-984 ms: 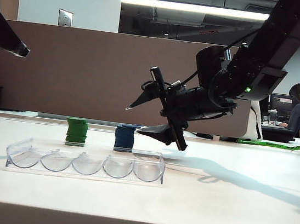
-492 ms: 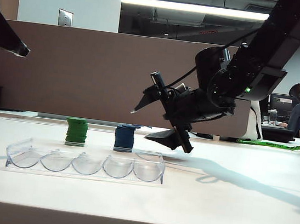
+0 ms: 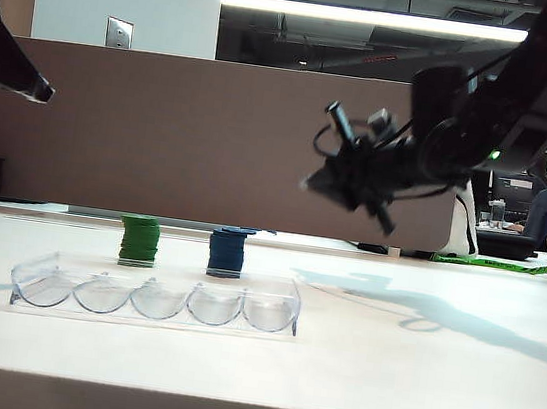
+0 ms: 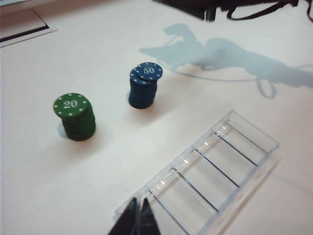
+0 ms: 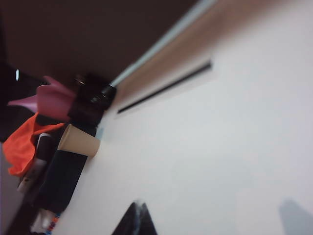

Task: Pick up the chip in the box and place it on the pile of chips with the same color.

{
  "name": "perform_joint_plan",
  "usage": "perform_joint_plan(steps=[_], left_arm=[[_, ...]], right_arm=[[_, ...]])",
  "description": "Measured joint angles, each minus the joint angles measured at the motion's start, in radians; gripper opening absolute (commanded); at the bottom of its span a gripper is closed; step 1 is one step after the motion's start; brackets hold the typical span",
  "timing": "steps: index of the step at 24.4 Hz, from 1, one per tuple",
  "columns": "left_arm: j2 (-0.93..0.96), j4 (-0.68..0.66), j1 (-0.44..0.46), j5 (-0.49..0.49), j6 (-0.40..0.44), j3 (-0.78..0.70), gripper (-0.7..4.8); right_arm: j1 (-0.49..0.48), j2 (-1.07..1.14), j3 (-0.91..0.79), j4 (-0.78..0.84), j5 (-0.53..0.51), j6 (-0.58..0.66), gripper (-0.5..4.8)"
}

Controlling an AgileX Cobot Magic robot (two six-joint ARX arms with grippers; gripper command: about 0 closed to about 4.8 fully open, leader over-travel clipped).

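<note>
Chip (image 4: 149,71) with the white "50" is lying on top of the dark-blue pile (image 4: 143,88), sitting slightly off-centre so it is overhanging toward the right; the task is looking essentially done. Left of it, well apart, a green stack (image 4: 75,117) marked "20" is standing on the white surface (image 3: 432,377). The clear tray (image 3: 156,295) is lying nearer the camera, in front of both stacks, and its five scalloped slots are showing nothing inside.

The right hand (image 3: 342,178) is hanging in the air to the right of the blue pile, well apart from it, blurred; its fingers are pressed together and carrying nothing. The left hand (image 4: 138,221) is hovering above the near edge of the tray, its fingers (image 4: 128,223) also touching each other, empty.

Judging by its look, the chip is light, rigid and smooth-faced, so it is likely sliding easily on its neighbours. Squaring it up is calling for a pinch across its rim, not its flat faces, and a gentle one, since a nudge could topple the pile
</note>
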Motion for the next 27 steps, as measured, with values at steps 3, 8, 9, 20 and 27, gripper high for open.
perform_joint_plan(steps=[3, 8, 9, 20, 27], left_arm=[[0.000, 0.032, 0.000, -0.047, -0.040, 0.000, -0.06], [0.000, 0.093, 0.000, -0.118, -0.077, 0.000, -0.06], [0.000, 0.108, 0.000, -0.136, -0.090, 0.000, -0.06], [-0.123, 0.202, 0.004, -0.265, -0.153, -0.003, -0.06], [-0.270, 0.214, 0.001, -0.325, -0.244, -0.143, -0.06]], right_arm=[[-0.021, -0.066, 0.000, 0.002, -0.042, -0.231, -0.05], [-0.024, -0.232, 0.001, -0.234, 0.107, -0.638, -0.05], [-0.024, -0.256, 0.001, -0.287, 0.165, -0.692, -0.05], [-0.201, -0.663, -0.372, -0.375, 0.389, -0.859, -0.05], [-0.329, -0.973, -0.719, -0.181, 0.312, -0.861, -0.05]])
